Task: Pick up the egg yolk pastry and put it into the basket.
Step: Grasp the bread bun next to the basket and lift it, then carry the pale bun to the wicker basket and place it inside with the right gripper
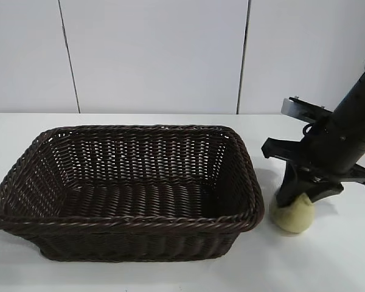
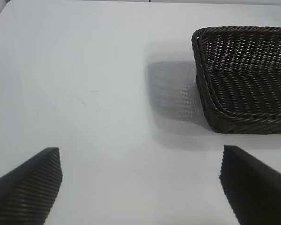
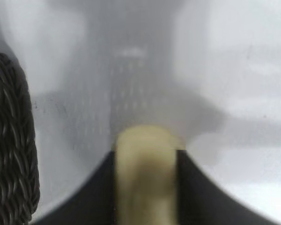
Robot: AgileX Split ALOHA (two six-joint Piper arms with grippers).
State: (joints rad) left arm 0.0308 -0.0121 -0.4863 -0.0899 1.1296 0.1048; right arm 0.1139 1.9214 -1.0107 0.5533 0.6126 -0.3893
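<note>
The egg yolk pastry (image 1: 292, 218) is a pale yellow lump on the white table just right of the basket (image 1: 24, 176), a large dark brown wicker one. My right gripper (image 1: 295, 198) comes down on the pastry from above, shut on it. In the right wrist view the pastry (image 3: 145, 173) sits squeezed between the two black fingers (image 3: 201, 197), with the basket's rim (image 3: 11, 140) close beside. My left gripper (image 2: 140, 187) stands open over bare table, apart from the basket's corner (image 2: 201, 65); this arm is outside the exterior view.
The basket's inside (image 1: 134, 201) holds nothing. A white panelled wall (image 1: 152, 55) rises behind the table. Bare table lies in front of the basket and to the right of the pastry.
</note>
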